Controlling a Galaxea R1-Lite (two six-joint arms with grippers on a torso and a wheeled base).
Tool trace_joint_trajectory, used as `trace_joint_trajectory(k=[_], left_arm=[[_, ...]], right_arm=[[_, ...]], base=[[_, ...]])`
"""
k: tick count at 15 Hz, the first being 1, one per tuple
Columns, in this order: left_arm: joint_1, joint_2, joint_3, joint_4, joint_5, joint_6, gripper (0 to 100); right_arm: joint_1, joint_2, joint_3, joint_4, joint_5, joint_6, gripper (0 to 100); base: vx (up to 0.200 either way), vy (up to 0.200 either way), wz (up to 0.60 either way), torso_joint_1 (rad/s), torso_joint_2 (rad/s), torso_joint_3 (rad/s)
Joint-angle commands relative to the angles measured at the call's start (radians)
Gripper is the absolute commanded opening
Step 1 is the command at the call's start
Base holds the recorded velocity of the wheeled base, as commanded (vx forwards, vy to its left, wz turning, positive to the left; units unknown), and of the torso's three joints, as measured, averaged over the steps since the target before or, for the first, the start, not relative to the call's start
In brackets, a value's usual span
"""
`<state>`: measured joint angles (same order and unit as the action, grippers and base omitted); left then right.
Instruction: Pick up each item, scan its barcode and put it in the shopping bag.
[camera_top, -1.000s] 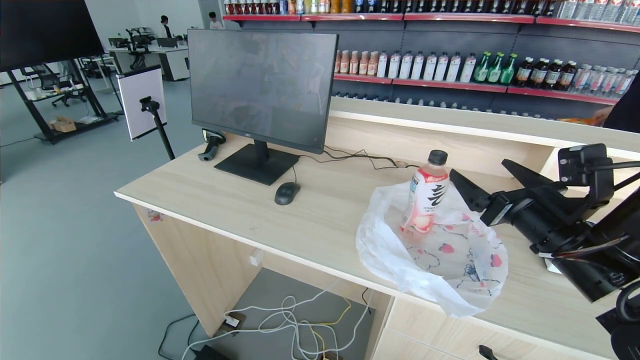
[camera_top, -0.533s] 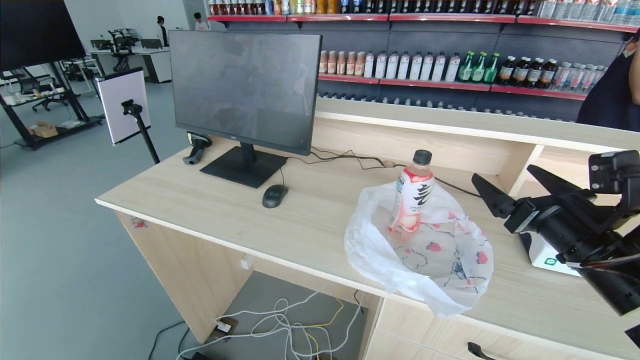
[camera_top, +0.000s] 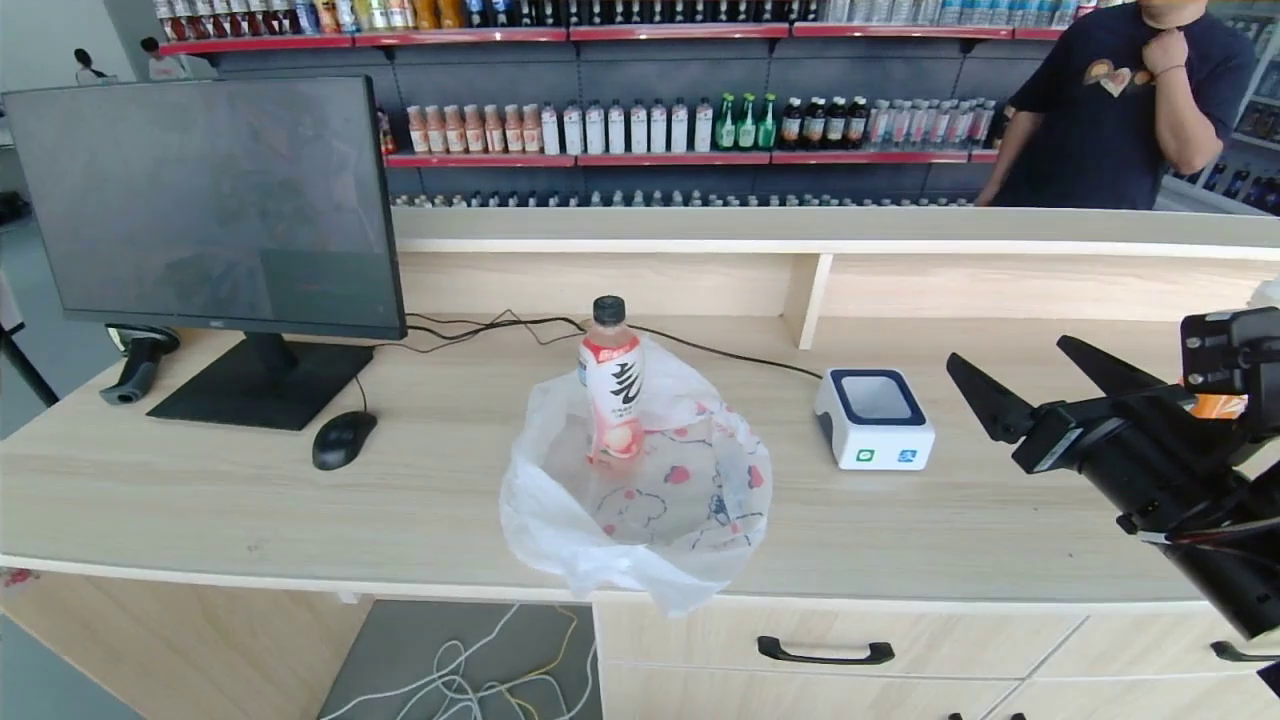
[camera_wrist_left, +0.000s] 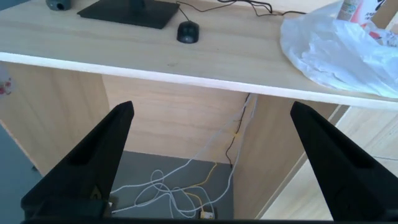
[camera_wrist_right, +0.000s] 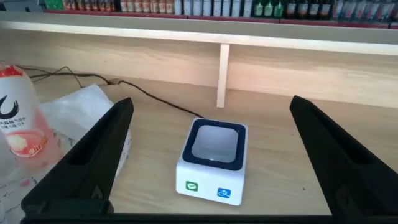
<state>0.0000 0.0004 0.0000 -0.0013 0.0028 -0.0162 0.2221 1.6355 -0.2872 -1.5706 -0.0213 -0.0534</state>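
Note:
A pink-labelled drink bottle (camera_top: 611, 385) with a black cap stands upright inside the white printed shopping bag (camera_top: 640, 500) on the wooden counter. To its right sits the white barcode scanner (camera_top: 875, 418) with a dark window on top. My right gripper (camera_top: 1005, 352) hovers open and empty above the counter, right of the scanner; its wrist view looks at the scanner (camera_wrist_right: 213, 160), with the bottle (camera_wrist_right: 22, 124) farther off. My left gripper (camera_wrist_left: 211, 109) is open and empty, low in front of the counter's edge, facing the space under the desk. Something orange (camera_top: 1215, 405) is half hidden behind the right wrist.
A monitor (camera_top: 205, 200), a mouse (camera_top: 343, 438) and a handheld scanner (camera_top: 135, 365) stand at the counter's left. A black cable (camera_top: 720, 352) runs behind the bag. A raised ledge with a divider (camera_top: 805, 295) backs the counter. A person (camera_top: 1100, 100) stands behind it.
The head camera has swung to the right, bringing the barcode scanner into view. My right gripper, still open, now sits farther right of the bottle.

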Motion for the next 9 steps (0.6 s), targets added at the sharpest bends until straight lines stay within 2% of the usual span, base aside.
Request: trace_joint_trajectory(k=[1, 9], left_arm=[[0.0, 0.0, 0.0, 0.001, 0.0, -0.001, 100], [0.0, 0.0, 0.0, 0.0, 0.0, -0.001, 100]], right_arm=[[0.0, 0.004, 0.002, 0.0, 0.0, 0.0, 100], [-0.003, 0.009, 0.003, 0.0, 0.0, -0.003, 100]], base=[[0.0, 0.0, 0.0, 0.0, 0.0, 0.0], [0.0, -0.2, 0.0, 0.004, 0.0, 0.003]])
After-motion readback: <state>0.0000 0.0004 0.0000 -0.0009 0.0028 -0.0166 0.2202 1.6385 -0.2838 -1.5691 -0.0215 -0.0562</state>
